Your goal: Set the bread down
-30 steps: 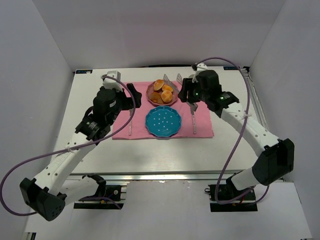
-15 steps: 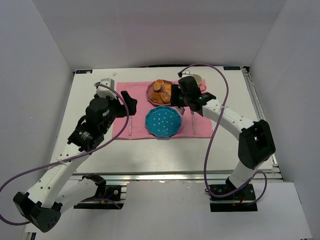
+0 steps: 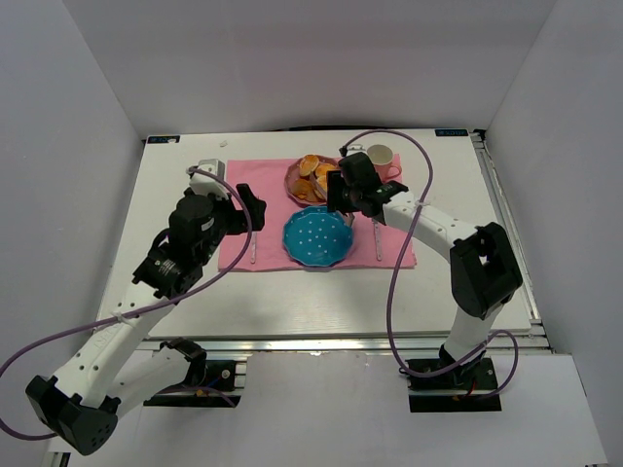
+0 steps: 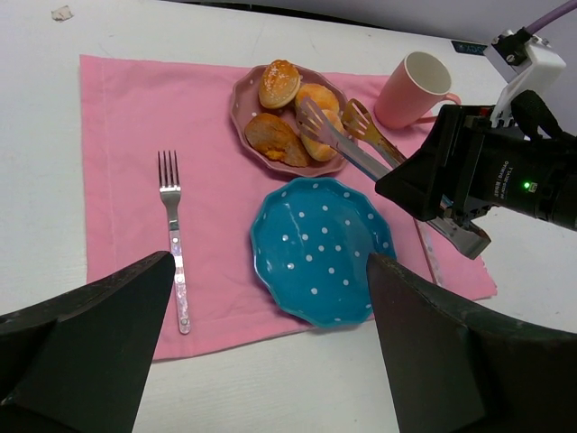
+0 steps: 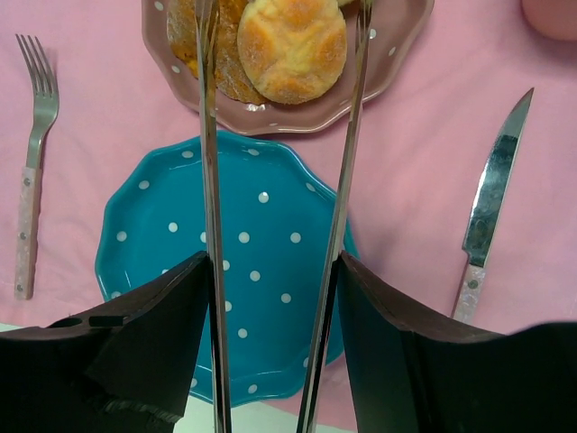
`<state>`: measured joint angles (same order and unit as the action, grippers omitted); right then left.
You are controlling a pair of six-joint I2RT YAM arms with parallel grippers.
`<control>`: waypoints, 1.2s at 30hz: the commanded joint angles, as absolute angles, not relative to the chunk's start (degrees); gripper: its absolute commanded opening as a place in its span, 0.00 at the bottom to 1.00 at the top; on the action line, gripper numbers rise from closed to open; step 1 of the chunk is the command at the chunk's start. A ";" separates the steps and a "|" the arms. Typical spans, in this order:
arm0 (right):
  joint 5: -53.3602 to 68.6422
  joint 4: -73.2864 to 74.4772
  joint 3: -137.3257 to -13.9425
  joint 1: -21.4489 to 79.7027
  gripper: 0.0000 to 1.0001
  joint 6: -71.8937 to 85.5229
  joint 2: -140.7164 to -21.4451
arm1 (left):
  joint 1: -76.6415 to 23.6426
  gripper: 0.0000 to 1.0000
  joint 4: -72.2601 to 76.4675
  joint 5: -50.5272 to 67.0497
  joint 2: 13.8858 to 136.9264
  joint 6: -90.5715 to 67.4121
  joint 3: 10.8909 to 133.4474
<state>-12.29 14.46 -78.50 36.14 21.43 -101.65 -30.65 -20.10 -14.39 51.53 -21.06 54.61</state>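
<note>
Several golden-brown bread rolls lie on a small pink plate at the back of a pink mat. They also show in the left wrist view. My right gripper is shut on metal tongs. The tongs' two arms stand apart on either side of a round roll. A blue dotted plate lies bare in front of the pink plate, under my right gripper. My left gripper is open and holds nothing, above the mat's left part.
A pink mat lies under both plates. A fork lies left of the blue plate and a knife to its right. A pink mug stands at the mat's back right corner. White walls enclose the table.
My right arm has swung left from beside the mug to the pink plate, bringing the tongs over the bread. My left arm has drawn back slightly toward the left.
</note>
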 commanded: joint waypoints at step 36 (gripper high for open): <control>-7.65 26.71 -75.59 39.72 0.37 19.42 -85.00 | -30.59 0.98 -18.81 -14.59 46.14 -24.08 50.01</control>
<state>-9.89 22.68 -76.01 38.35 20.32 -88.53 -30.65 -19.27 -14.39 47.90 -23.55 50.13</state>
